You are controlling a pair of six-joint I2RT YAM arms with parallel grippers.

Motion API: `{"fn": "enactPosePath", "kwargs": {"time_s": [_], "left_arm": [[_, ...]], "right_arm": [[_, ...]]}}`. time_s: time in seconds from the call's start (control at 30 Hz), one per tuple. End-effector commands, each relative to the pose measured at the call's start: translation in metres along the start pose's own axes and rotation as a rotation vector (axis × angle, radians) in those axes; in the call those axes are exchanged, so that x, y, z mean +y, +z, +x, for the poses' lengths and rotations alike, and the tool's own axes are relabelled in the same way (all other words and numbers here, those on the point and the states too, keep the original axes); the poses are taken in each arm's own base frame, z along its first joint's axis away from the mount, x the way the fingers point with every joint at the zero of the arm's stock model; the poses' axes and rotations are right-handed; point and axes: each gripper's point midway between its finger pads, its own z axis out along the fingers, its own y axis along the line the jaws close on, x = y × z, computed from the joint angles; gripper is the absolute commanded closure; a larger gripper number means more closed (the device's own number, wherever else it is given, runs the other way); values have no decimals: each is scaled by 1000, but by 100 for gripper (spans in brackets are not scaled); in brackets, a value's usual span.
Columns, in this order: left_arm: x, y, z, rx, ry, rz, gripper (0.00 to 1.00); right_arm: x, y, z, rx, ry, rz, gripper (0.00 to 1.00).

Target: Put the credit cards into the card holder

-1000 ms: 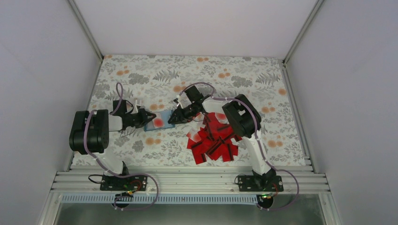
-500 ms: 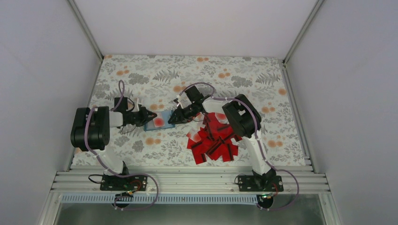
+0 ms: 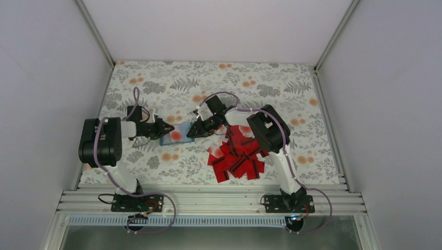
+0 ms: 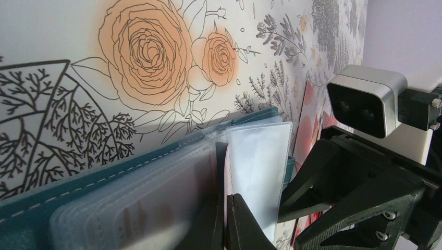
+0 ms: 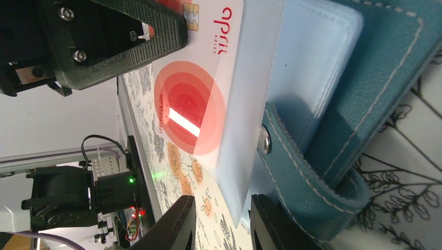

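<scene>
**Holder spread open, cards heaped beside it**

Overhead: the teal card holder [image 3: 174, 139] lies on the floral tabletop [image 3: 156, 78] between the left end effector [image 3: 168, 127] and the right end effector [image 3: 192, 131]. The red credit cards [image 3: 237, 156] are piled just right of it.

Left wrist: the left fingertips [image 4: 241, 224] are pinched on a white red-spotted card [image 4: 258, 166].

Right wrist: the right end effector's fingers stand apart. A white red-spotted card [image 5: 193, 104] sits under glossy plastic beside the stitched snap tab [image 5: 268, 143].
</scene>
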Motion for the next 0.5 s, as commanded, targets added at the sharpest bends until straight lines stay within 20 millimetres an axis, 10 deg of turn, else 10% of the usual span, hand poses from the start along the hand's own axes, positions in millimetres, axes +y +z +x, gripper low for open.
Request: {"fn": "enactPosePath", "kwargs": {"time_s": [0.0,0.47], "left_arm": [[6,4,5,36,1,-23,98],[19,0,14,69,-94,-123,98]], "right_arm": [[-42,5,25,39,109,122,72],[-43,4,28,39,109,124,72]]}}
